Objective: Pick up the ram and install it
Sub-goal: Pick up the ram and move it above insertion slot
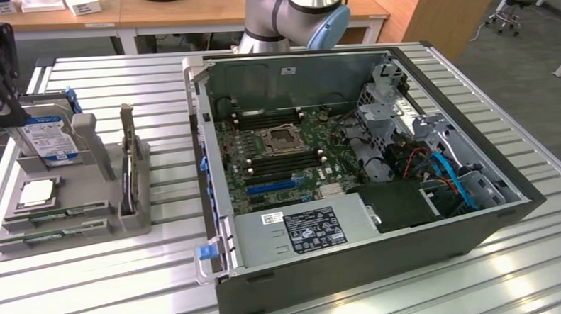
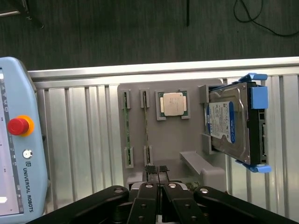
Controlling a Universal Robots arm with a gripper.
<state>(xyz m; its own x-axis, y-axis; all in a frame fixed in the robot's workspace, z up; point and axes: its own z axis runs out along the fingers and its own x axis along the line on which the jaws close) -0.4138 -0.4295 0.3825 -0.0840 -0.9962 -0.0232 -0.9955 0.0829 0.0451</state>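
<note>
Two ram sticks, thin green boards, lie in the slots of a grey holder tray (image 1: 76,240) at the exterior view's left: one ram stick (image 1: 61,211) and a second ram stick (image 1: 49,236) just in front of it. In the wrist view they show on edge as the first ram stick (image 2: 146,126) and the second ram stick (image 2: 126,128). My gripper (image 2: 157,179) hangs well above the tray, shut, with nothing between its fingers, closest to the nearer stick's end. In the exterior view the gripper (image 1: 14,115) is a dark shape over the tray's far end.
The tray also carries a square silver processor (image 2: 171,103) and a hard drive with a blue label (image 2: 231,123). An open computer case (image 1: 361,253) lies on the slatted table, its motherboard (image 1: 280,146) exposed. A teach pendant (image 2: 18,140) rests beside the tray.
</note>
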